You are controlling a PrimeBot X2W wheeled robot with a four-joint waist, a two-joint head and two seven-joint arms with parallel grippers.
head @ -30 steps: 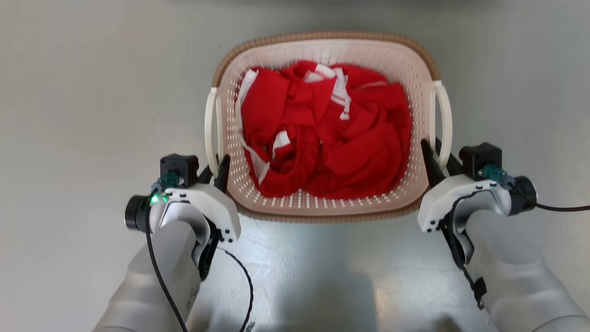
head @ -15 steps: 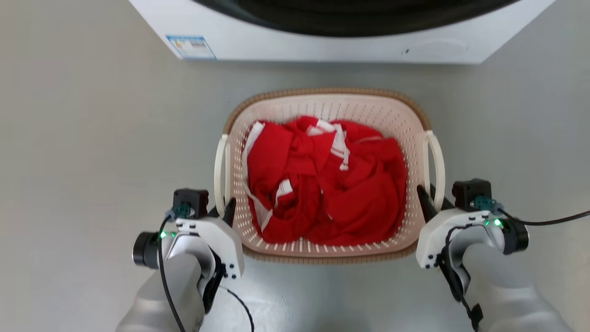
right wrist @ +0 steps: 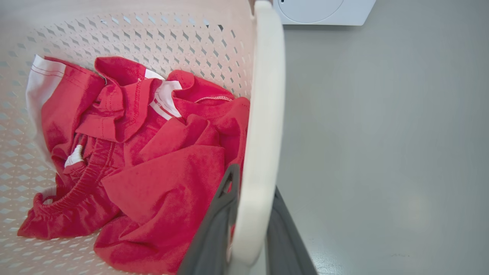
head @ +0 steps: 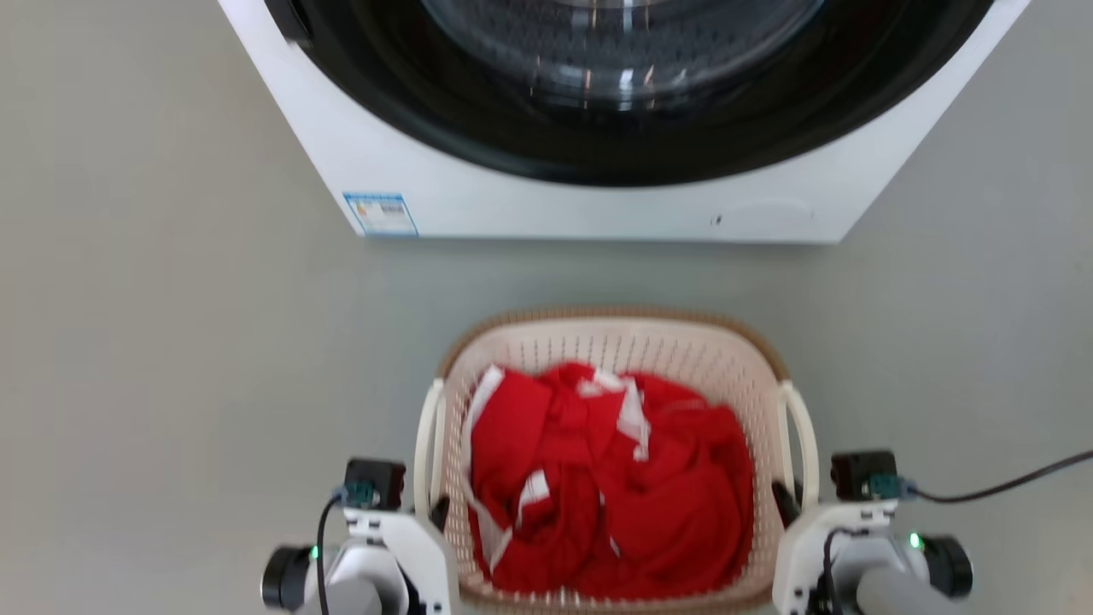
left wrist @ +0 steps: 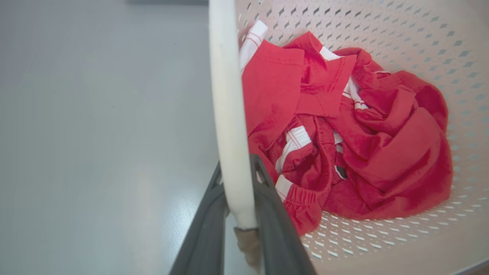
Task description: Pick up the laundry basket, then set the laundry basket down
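Spanning nine to three, the cream perforated brown-rimmed plastic laundry basket (head: 610, 318) is pinched at its white loop handles (left wrist: 229, 95) by the narrowly closed left pincer (left wrist: 237, 164) and right pincer (right wrist: 254, 179).

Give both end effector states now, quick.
Left end effector: closed on left handle of laundry basket.
Right end effector: closed on its right handle.
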